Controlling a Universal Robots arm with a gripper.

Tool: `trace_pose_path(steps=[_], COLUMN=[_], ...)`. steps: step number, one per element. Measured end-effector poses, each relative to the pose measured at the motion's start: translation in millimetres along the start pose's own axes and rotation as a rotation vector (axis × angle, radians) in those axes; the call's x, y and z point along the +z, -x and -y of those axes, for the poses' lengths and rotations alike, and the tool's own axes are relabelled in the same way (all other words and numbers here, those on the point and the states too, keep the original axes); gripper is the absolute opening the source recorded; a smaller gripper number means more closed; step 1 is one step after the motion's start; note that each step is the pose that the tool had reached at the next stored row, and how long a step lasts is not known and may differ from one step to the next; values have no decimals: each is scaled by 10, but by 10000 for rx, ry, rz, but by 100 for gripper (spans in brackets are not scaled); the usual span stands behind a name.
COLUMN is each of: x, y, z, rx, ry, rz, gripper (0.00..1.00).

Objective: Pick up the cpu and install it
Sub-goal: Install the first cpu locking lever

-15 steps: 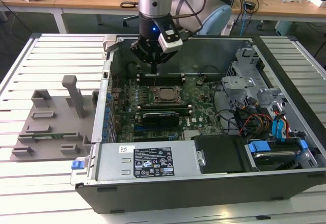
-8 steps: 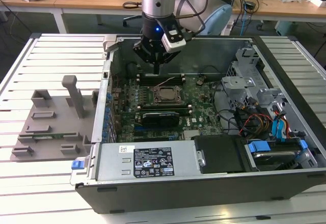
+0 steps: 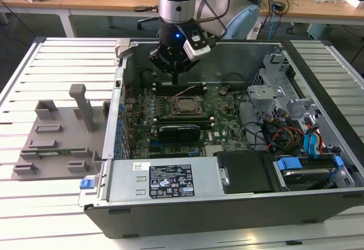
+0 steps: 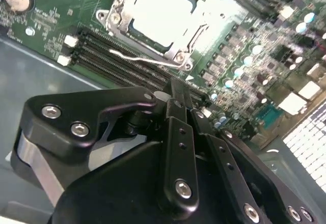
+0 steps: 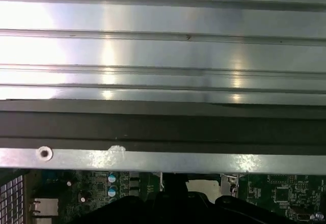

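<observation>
Black gripper [image 4: 178,94] fills lower part of second wrist view, linkage arms and silver screw heads in sight, fingers [image 4: 175,102] pressed together to narrow tip. Tip hangs just above dark memory slots [image 4: 117,61] on green motherboard [image 4: 244,40]. Beyond slots: metal socket frame [image 4: 153,18] with pale square cpu [image 4: 158,10] lying flat inside. Thin wire lever [image 4: 137,58] runs along frame's near edge. Grey case wall [image 4: 35,71] beside board.

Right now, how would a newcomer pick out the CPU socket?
Look inside the open computer case at the green motherboard. The socket, near its middle below the tool, is square with a metal frame, unlike the long black memory slots beside it.
</observation>
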State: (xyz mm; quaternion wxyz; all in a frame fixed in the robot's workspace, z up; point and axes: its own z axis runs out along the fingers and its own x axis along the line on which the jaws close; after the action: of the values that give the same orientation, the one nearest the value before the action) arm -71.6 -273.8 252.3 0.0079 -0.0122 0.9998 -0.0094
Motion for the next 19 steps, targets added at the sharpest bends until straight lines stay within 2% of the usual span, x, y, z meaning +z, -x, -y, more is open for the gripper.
trace_pose_path(steps=[1, 2, 19], x=[16, 81, 227], y=[-2, 31, 89], z=[58, 79, 77], rx=[-6, -258, -402], ry=[646, 655, 658], rz=[16, 10, 1], gripper=[11, 11, 11])
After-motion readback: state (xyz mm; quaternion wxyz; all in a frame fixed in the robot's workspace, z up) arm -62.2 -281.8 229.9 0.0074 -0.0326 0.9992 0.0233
